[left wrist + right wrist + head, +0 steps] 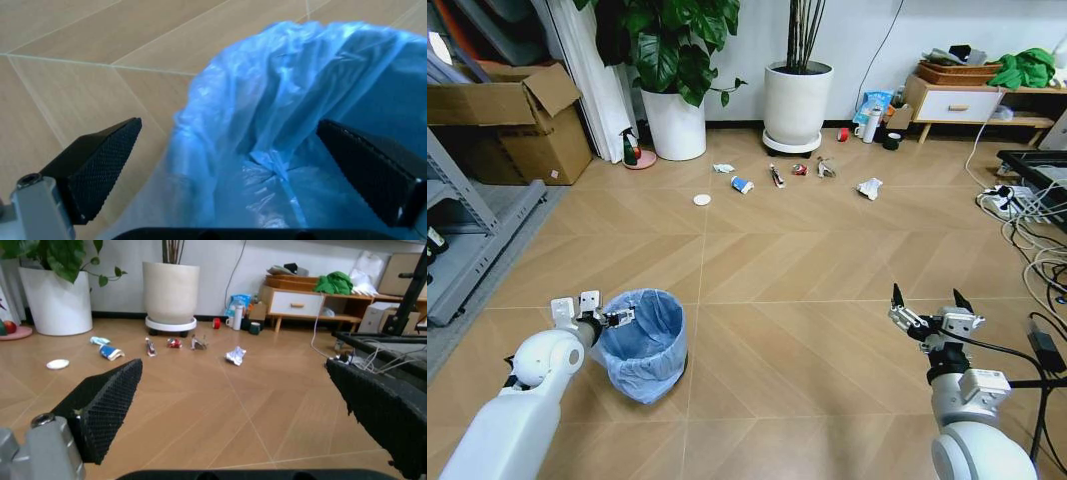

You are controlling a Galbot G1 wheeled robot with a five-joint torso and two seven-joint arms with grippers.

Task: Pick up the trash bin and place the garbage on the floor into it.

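Crinkly blue liner marks the trash bin (643, 343), standing on the floor (807, 290) just in front of the robot's left side. Left gripper (599, 316) is at its rim w/ fingers spread, one pad outside the wall, the other over the bag's mouth. To grip well: go lower so pads catch the rim, not only plastic. Right gripper (930, 315) hangs spread, idle. Garbage (742, 185) lies well apart, near the white plant pots (796, 103).

You're in a lived-in room doubling as a lab: chevron floor (807, 260), potted plants (672, 70) upper centre, cardboard boxes (512, 120) upper left, cables (1027, 215) right.
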